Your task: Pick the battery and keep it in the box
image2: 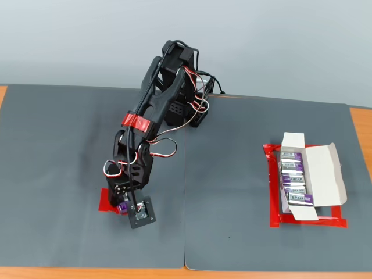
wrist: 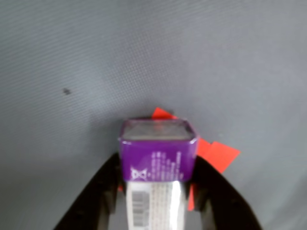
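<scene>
In the wrist view the battery (wrist: 157,163), silver-grey with a purple label and white print, fills the lower middle, and my gripper (wrist: 158,167) is shut on it, one black finger on each side. The fixed view shows the gripper (image2: 124,207) pointing down at the front left of the mat, with the purple battery (image2: 122,207) just visible in it over a red tape patch (image2: 107,200). Whether the battery is off the mat, I cannot tell. The white box (image2: 317,177) lies open far to the right with several batteries inside.
A red tape outline (image2: 272,192) frames the box. The grey mat (image2: 232,232) covers the table, with a seam down its middle. The arm's base (image2: 183,107) stands at the back centre. Wood table edges show at the left and right.
</scene>
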You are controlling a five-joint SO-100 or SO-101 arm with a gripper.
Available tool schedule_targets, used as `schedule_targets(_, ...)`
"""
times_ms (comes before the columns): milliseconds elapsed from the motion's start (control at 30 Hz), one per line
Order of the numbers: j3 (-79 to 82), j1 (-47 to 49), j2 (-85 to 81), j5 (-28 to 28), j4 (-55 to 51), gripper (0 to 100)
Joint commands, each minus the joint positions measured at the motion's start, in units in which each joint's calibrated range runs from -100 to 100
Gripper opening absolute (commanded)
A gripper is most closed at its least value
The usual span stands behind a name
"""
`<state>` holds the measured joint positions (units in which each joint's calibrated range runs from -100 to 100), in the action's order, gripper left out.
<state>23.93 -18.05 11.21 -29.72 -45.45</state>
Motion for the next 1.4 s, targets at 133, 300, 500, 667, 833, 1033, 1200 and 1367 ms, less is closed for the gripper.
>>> schedule_targets(133,0.1,-0.2,0.2,0.2,-0.5,6)
schedule_targets(300,-0.1,-0.1,-0.8,0.7,-0.5,6)
schedule_targets(500,-0.6,0.6,-5.1,4.6,-0.6,6)
schedule_targets(667,-0.3,2.0,-9.0,6.9,-0.6,6)
schedule_targets(833,-0.6,4.1,-13.3,9.7,-0.6,6)
schedule_targets(1033,-0.9,8.5,-19.7,12.3,-4.7,6)
schedule_targets(1200,-0.9,13.9,-24.4,15.0,-7.2,6)
schedule_targets(1367,-0.9,20.3,-29.6,17.9,-9.5,6)
